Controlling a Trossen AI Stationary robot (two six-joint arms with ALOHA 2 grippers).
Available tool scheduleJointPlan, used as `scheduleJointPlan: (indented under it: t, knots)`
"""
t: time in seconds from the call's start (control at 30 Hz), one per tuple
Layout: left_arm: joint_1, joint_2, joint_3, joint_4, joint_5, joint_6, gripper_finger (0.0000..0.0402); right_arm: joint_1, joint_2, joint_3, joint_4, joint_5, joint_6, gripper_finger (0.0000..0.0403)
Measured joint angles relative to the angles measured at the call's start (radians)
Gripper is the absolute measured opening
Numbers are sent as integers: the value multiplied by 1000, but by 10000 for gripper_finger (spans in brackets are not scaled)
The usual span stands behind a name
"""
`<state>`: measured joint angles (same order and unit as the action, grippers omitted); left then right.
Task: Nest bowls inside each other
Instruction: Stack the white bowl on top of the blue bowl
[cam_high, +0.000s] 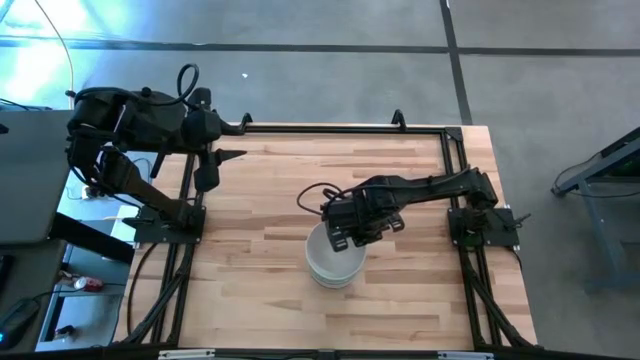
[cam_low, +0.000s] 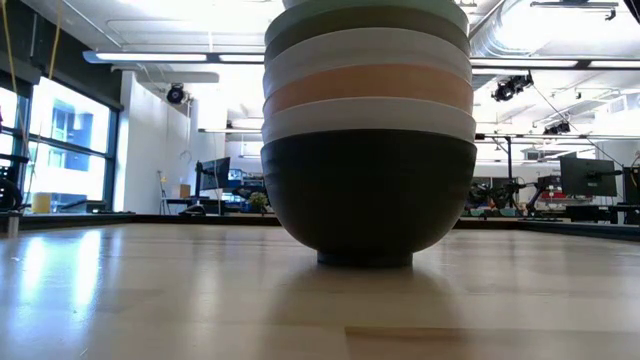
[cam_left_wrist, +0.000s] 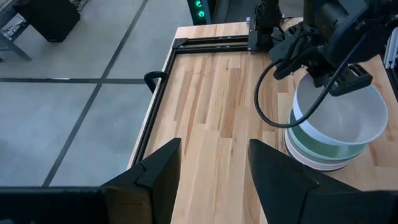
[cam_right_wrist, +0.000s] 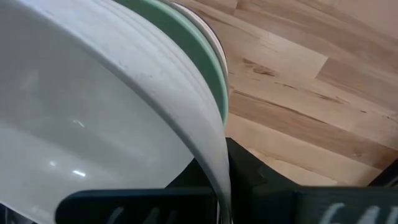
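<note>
Nesting is judged nearly done: the bowl stack (cam_low: 368, 130) is seen mid-table, black at the bottom, then white, peach, white, olive and mint. A white bowl (cam_left_wrist: 341, 112) is pinched by its rim in the closed right gripper (cam_high: 352, 226), tilted on top, not yet seated. Bare wood is left all around, edges well apart. The left gripper (cam_left_wrist: 211, 171) is parked open by its base.

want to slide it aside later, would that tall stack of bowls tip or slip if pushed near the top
The stack of bowls probably tips before sliding: it is tall on the black bowl's narrow foot. The smooth table may let a low push slide it. The tilted top white bowl, pinched in the right gripper, looks unseated.
</note>
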<state>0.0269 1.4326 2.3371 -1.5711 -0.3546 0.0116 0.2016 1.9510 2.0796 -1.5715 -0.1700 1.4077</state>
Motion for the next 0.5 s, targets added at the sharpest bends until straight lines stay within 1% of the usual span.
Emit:
scheduleJointPlan:
  t: [0.5]
  knots:
    - [0,0,0,0,3,0,177,2,63,0,0,-16,-38,0]
